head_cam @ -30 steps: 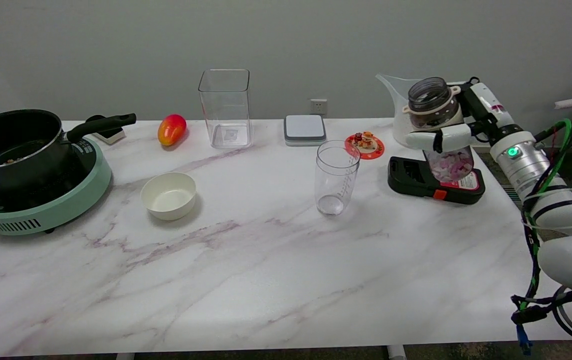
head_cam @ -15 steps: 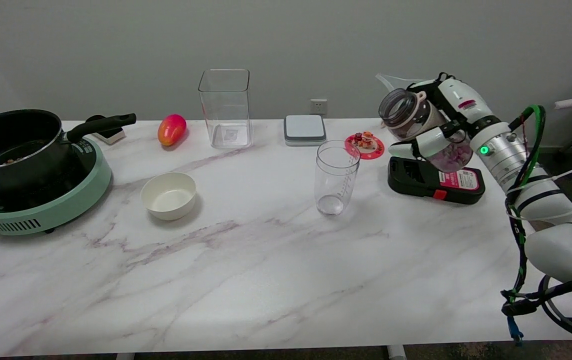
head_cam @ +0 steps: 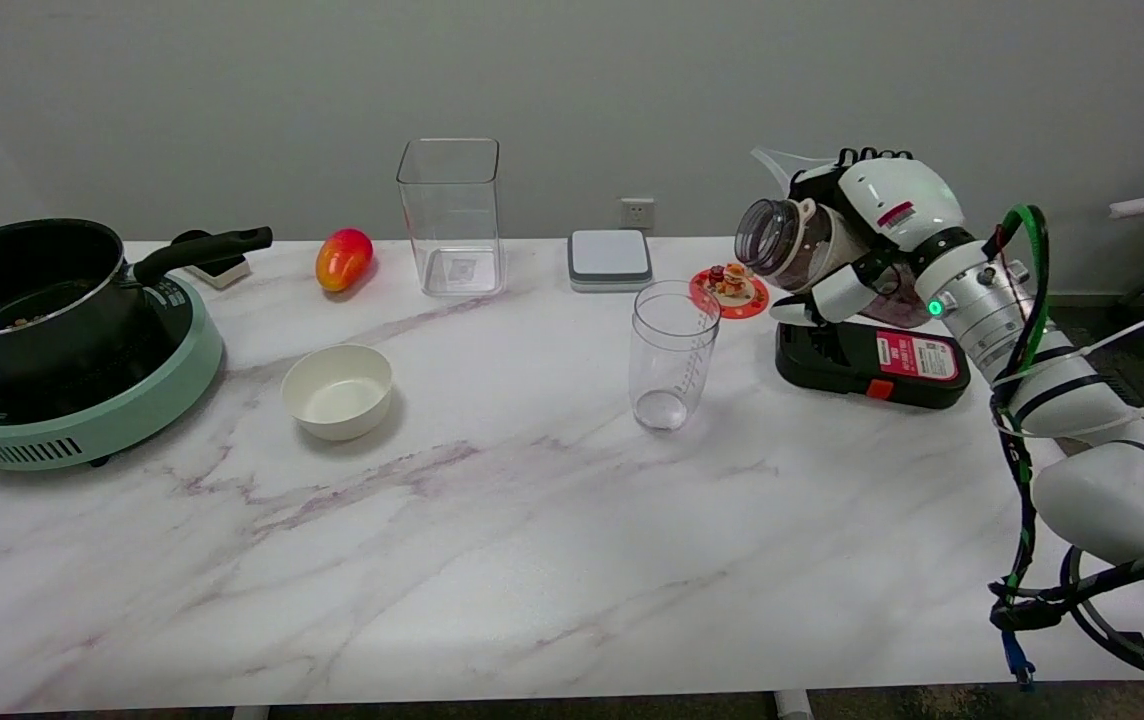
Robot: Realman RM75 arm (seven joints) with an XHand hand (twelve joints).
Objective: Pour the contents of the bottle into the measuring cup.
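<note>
A clear bottle [head_cam: 794, 240] with an open mouth is held in the air by my right hand [head_cam: 857, 235], above the black device at the right. The bottle lies tilted far over, its mouth pointing left toward the measuring cup. Pinkish bits inside it are mostly hidden behind my fingers. The measuring cup [head_cam: 672, 355], a tall clear tumbler with printed marks, stands upright and empty at the table's middle right, below and left of the bottle's mouth. Nothing is falling from the bottle.
A black device [head_cam: 867, 360] with a red label lies under my hand. Behind it stands a clear jug [head_cam: 782, 165]; a red coaster with a figurine [head_cam: 730, 286] lies nearby. Farther left are a grey-white scale [head_cam: 609, 258], square clear container [head_cam: 450, 215], mango [head_cam: 343, 258], white bowl [head_cam: 337, 390] and pot on a green cooker [head_cam: 52, 340].
My right hand has carried the bottle left toward the measuring cup and tipped it from nearly upright to almost lying on its side. The cup has not moved.
</note>
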